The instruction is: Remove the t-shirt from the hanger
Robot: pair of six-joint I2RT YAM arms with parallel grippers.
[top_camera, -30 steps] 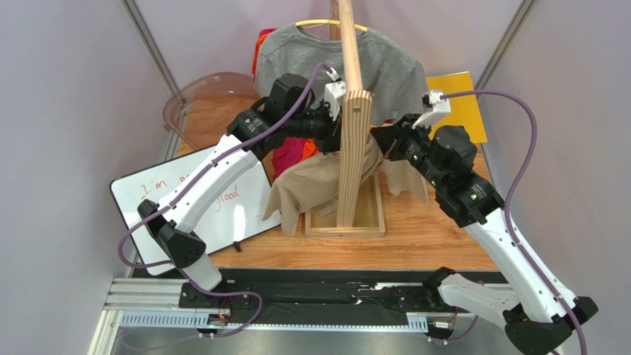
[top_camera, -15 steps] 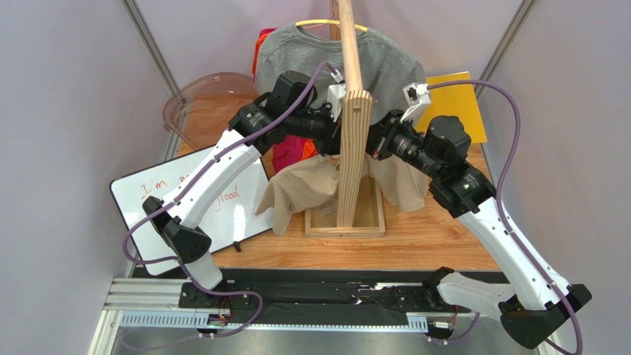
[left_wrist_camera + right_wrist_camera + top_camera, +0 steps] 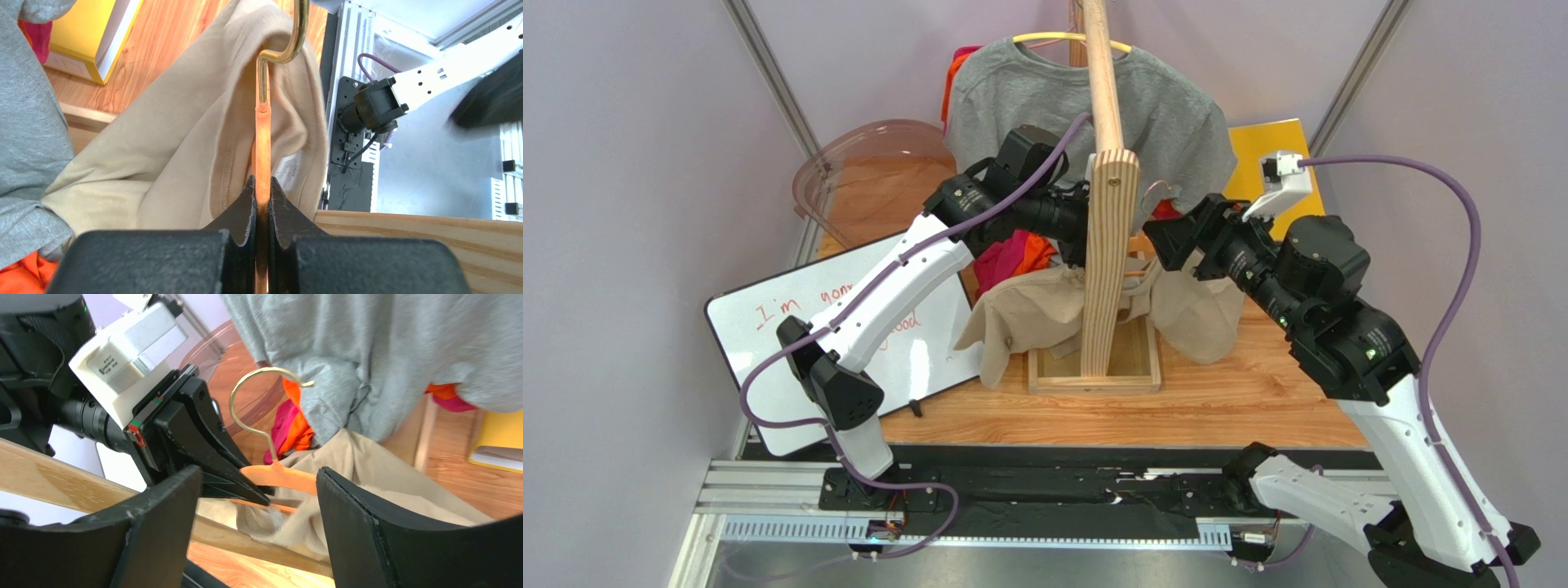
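Beside the wooden post (image 3: 1109,233), the left fingers (image 3: 250,205) pinch the hanger (image 3: 263,141), the right fingers (image 3: 166,527) gape empty, and the t-shirt (image 3: 184,141) seems only partly off, its collar round the hanger's neck.

Your left arm (image 3: 891,284) and right arm (image 3: 1409,431): white moulded shells on the long links, black housings at the joints. One purple cable (image 3: 748,395) loops at lower left of the top view, and another purple cable (image 3: 1369,159) arcs at upper right. There is a white boxy camera module (image 3: 1284,172) at the right wrist. The right gripper (image 3: 258,474) has matte black, wedge-shaped fingers (image 3: 374,539).
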